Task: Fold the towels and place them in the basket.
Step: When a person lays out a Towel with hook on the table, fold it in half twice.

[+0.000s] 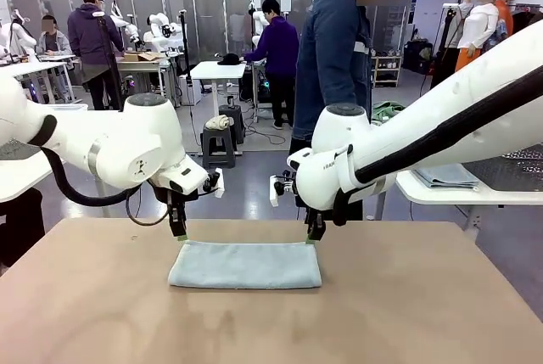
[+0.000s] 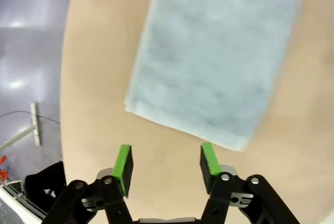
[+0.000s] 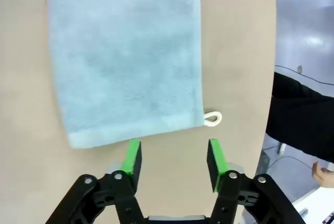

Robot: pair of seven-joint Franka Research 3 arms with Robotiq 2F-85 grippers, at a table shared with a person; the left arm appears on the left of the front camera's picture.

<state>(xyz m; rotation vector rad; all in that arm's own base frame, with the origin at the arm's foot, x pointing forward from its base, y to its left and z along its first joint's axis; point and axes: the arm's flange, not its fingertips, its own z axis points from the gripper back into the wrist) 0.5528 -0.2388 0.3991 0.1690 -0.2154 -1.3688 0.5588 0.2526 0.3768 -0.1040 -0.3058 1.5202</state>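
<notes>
The desk presents a tan surface at the near edge. One terry hand towel, pale blue-green, lies flat at mid-desk, folded into a long strip, with one white corner loop. Two grippers stand just above its far corners: the left gripper and the right gripper, both released and grasping nothing. Judged step: one fold laid down. The next move calls for regrasping one short end for a further fold.

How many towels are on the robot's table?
1. A pale blue folded towel lies flat on the table, far corners by the left claw and the right claw, both open. Another could be hidden inside the fold.
</notes>
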